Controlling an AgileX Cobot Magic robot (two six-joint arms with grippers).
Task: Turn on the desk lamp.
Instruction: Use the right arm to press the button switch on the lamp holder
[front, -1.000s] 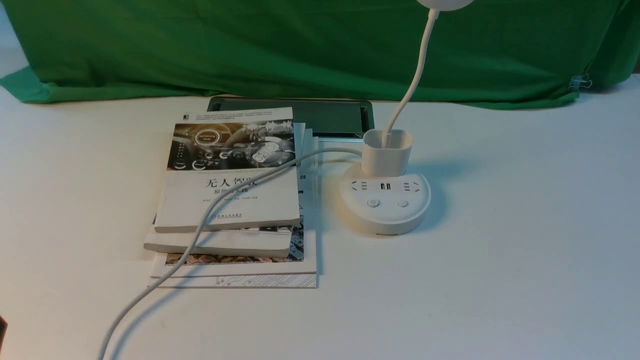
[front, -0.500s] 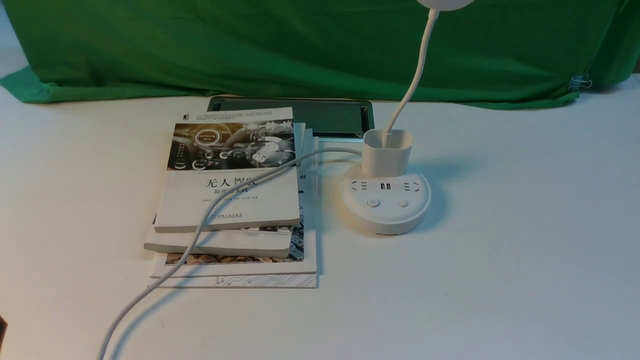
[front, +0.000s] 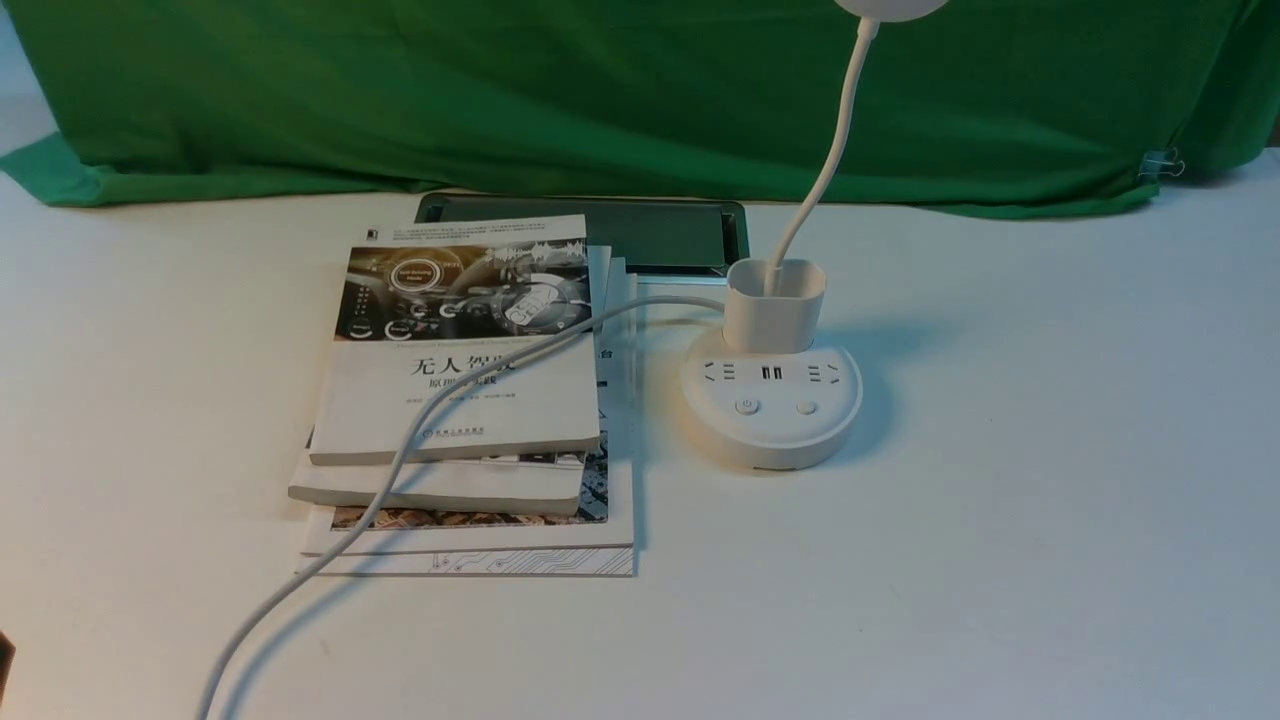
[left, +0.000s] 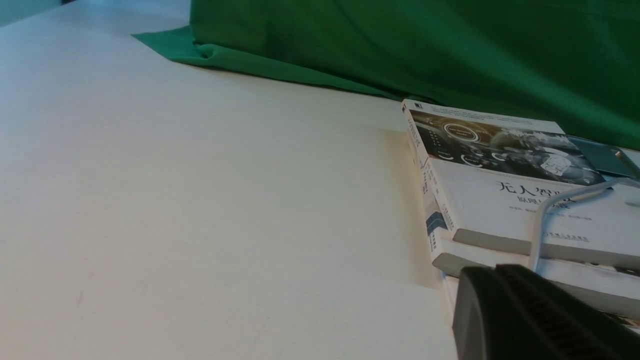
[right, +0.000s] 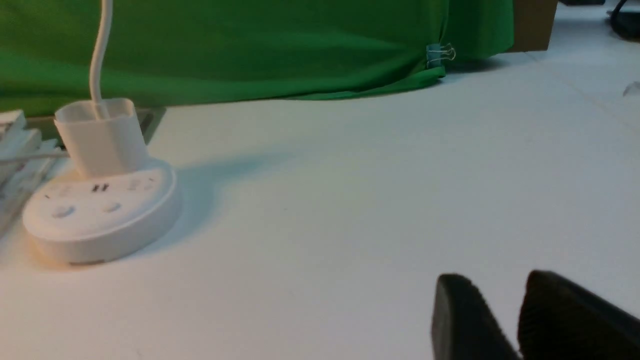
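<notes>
Top book (front: 460, 400) reads "Self-Driving Mode", "无人驾驶"; lamp head (front: 892, 6) cropped. Left gripper (left: 492, 270) closed, empty; right gripper (right: 495, 277) parted, empty.

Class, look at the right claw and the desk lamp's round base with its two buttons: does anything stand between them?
Nothing visible does. In the right wrist view, only tabletop shows between the right claw and the desk lamp's base. The books lie on the lamp's left.
</notes>
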